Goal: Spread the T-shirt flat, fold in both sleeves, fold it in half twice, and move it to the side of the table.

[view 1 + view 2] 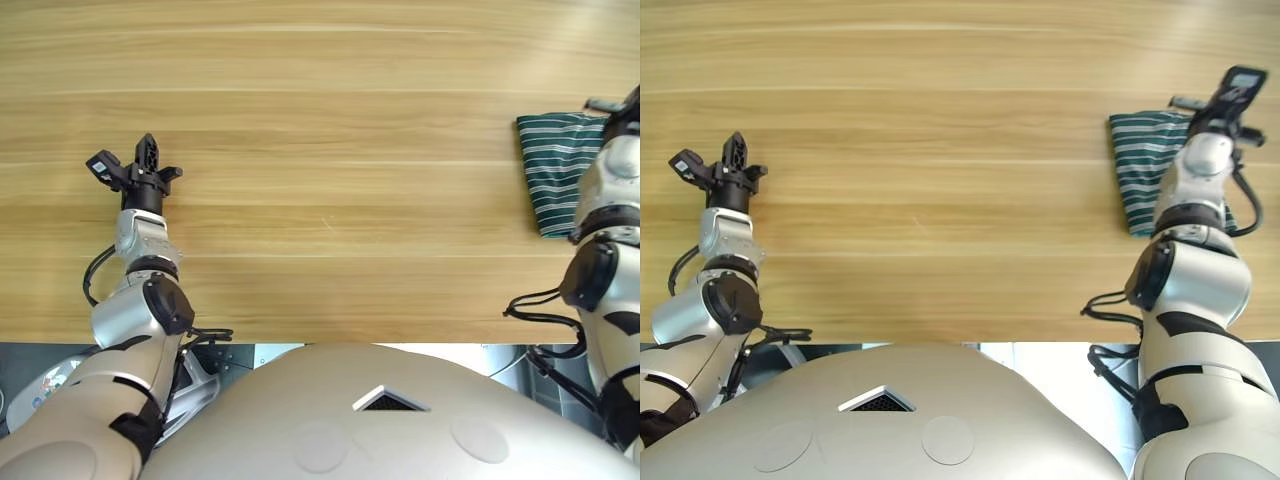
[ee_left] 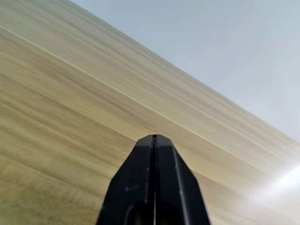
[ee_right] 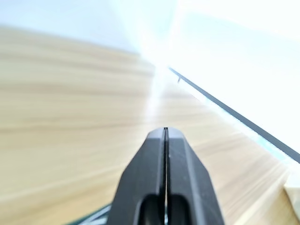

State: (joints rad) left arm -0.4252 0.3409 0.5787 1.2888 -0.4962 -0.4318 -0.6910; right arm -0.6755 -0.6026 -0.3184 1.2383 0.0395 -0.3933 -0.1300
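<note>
Though the right arm hides part of it, folded striped T-shirt [image 1: 1138, 165] at table's [image 1: 350, 120] right side, right gripper [image 3: 165, 131] closed tight, empty, by its far edge, left gripper [image 2: 154, 138] likewise closed, empty, over the table's left.

Probably a lab or test room: a long wood-grain worktop [image 1: 330, 120] before a plain pale wall [image 2: 211, 47], under bright light

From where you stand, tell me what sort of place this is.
Probably a robot workbench: a wooden table, one folded striped T-shirt on its right side, left gripper and right gripper shut over it.
</note>
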